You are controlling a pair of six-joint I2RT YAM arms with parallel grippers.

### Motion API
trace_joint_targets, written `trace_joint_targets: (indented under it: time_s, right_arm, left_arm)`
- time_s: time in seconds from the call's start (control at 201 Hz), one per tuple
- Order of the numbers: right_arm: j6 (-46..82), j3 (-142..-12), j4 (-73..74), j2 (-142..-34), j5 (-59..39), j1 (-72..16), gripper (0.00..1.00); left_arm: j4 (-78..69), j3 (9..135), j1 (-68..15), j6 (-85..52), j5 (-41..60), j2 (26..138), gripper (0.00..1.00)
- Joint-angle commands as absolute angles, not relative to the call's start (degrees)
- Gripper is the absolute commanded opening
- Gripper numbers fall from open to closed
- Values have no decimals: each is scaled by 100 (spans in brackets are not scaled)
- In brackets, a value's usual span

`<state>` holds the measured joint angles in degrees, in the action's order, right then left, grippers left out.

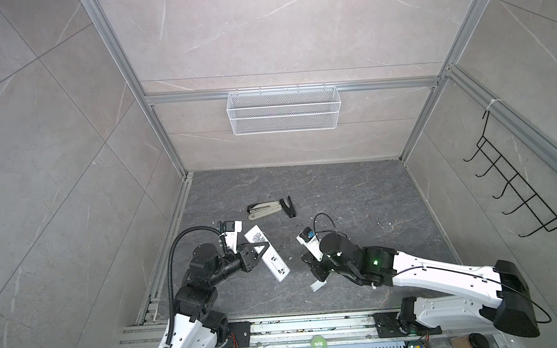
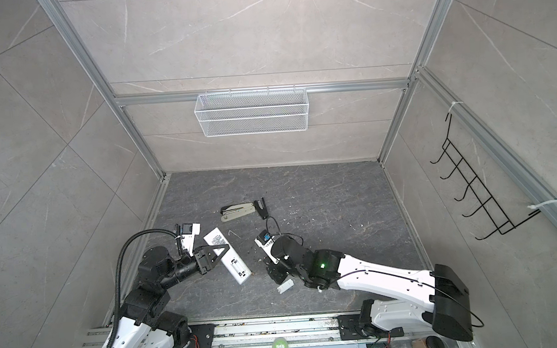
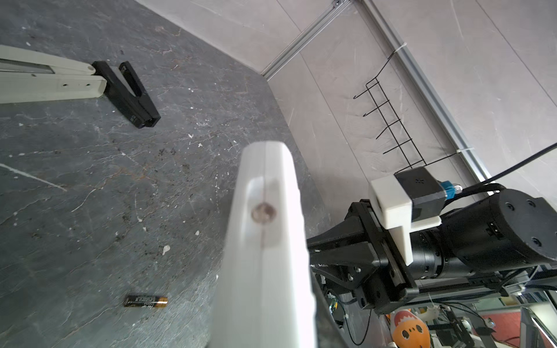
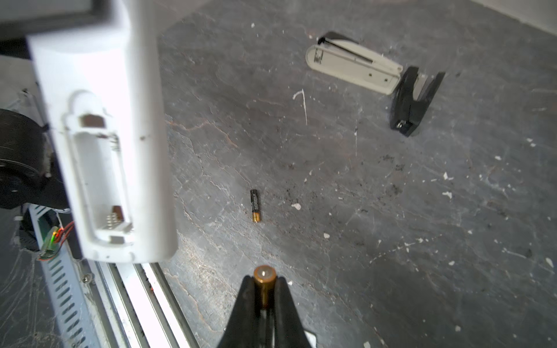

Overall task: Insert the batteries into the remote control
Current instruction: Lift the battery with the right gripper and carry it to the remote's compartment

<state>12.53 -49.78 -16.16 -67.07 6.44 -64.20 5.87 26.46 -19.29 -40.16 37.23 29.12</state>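
Left end effector (image 1: 263,247) is clamped across the white remote control (image 1: 278,267), whose empty battery compartment faces up. Right end effector (image 4: 265,283) pinches one battery (image 4: 264,275), gold end outward. The other battery (image 4: 255,205) lies loose on the tabletop (image 1: 354,193) near the remote, well apart from the stapler (image 1: 263,210). Bare tabletop lies beyond.

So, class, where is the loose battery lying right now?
In the right wrist view the loose battery lies flat on the table, ahead of the right gripper, beside the remote control.
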Motion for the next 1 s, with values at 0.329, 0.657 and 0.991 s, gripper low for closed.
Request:
trace_joint_targets:
  time_s: [0.329, 0.657, 0.991]
  right_arm:
    - [749, -4738, -21, -6227, -549, -6442, 0]
    - [820, -4855, 565, -6577, -857, -6497, 0]
    - [945, -4961, 859, -6901, -721, -6602, 0]
  left_arm:
    - [-290, 2636, -1908, -4179, 4187, 2996, 0]
    - [-308, 2632, -1912, -4174, 4240, 2966, 0]
    - [-342, 2584, -1908, -4210, 4220, 2900, 0]
